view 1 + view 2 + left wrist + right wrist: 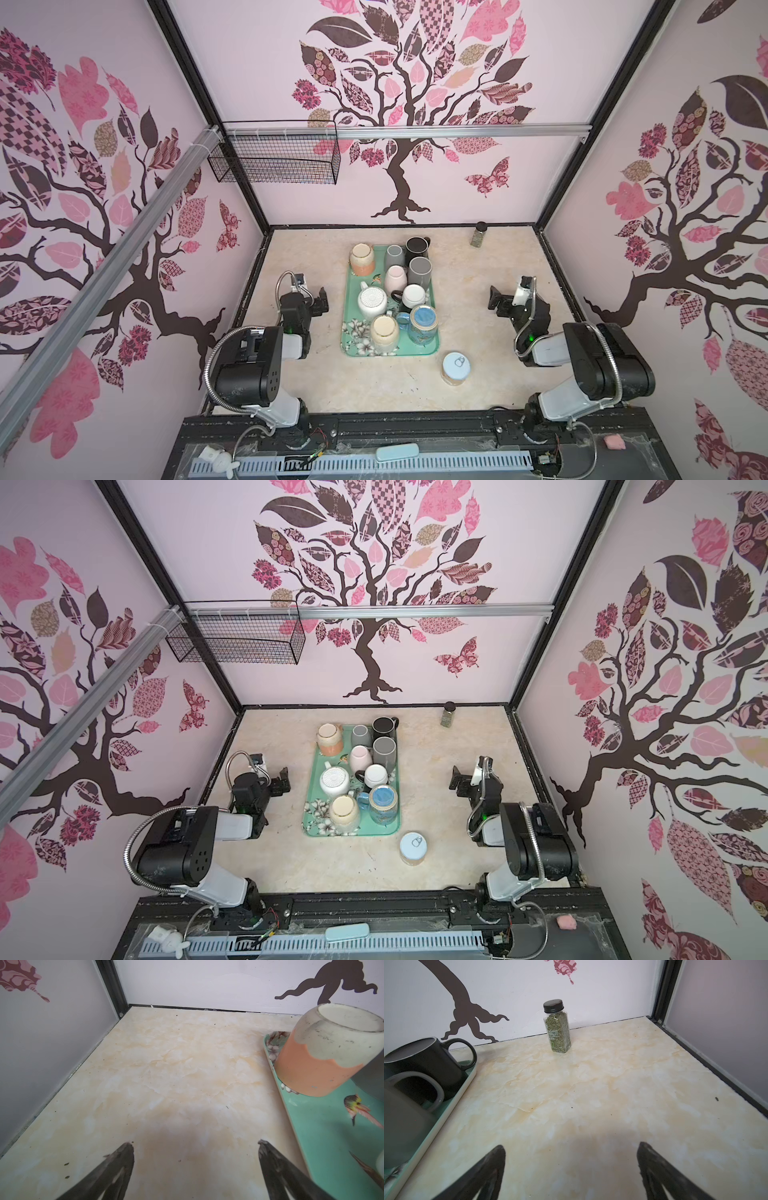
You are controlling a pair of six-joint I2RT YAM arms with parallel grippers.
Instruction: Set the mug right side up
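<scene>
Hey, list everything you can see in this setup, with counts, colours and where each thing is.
table: one, beige marble, inside the walled booth
tray: one, green floral, centre of the table
mugs: nine, black, greys, pink, whites, creams, blue, crowded on the tray
spice jar: one, clear with green herbs and black cap, by the back wall
can: one, pale blue lid, on the table off the tray's front right corner
wire basket: one, black, hung on the back rail
left gripper: one, black, open, empty, left of the tray
right gripper: one, black, open, empty, right of the tray
</scene>
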